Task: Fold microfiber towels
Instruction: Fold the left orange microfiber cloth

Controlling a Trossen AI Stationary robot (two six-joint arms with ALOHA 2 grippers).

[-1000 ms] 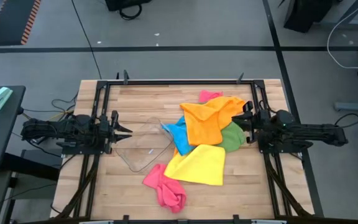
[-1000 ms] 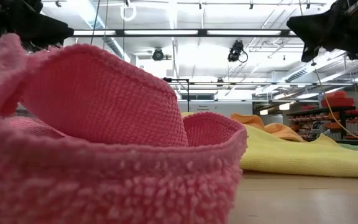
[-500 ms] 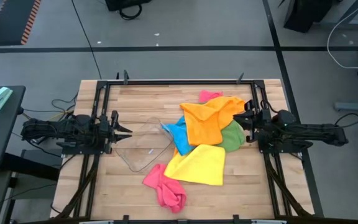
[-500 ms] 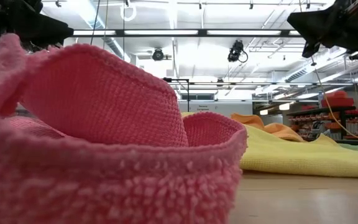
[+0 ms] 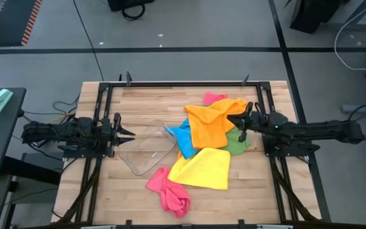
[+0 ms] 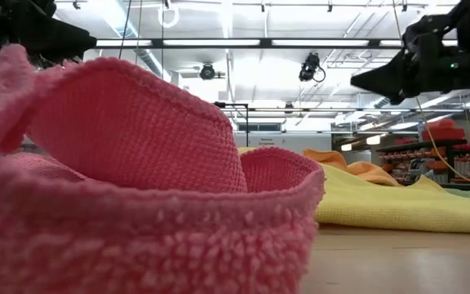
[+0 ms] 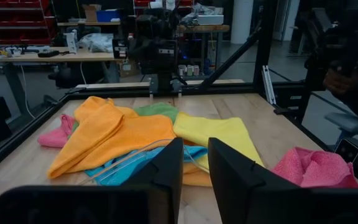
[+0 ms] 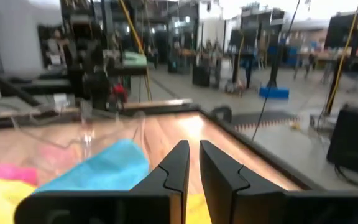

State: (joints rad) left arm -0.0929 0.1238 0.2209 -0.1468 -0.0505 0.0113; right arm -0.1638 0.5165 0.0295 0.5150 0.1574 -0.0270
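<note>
Microfiber towels heaped from centre to right of tabletop, none folded.

Left to right:
- Left end effector at left edge of tabletop, raised well above it, pointing toward the heap. Fingers slightly apart with a narrow gap, nothing gripped. Well apart from every towel.
- Clear plastic tray just beside it, left of centre, lying flat at an angle.
- Pink towel crumpled at the front edge, apart from the main heap except for touching the yellow one; fills most of the low view.
- Blue towel touching the tray's right corner, mostly buried under orange and yellow.
- Yellow towel spread fairly flat, front of heap.
- Orange towel on top, loosely doubled over, behind the yellow one.
- Second pink towel poking out behind the orange one, near the back rail.
- Green towel at the right of the heap, partly under orange.
- Right end effector extended over the right edge of the orange towel, raised clear of the cloth in the low view. Fingers all but closed with only a slit between, holding nothing.
</note>
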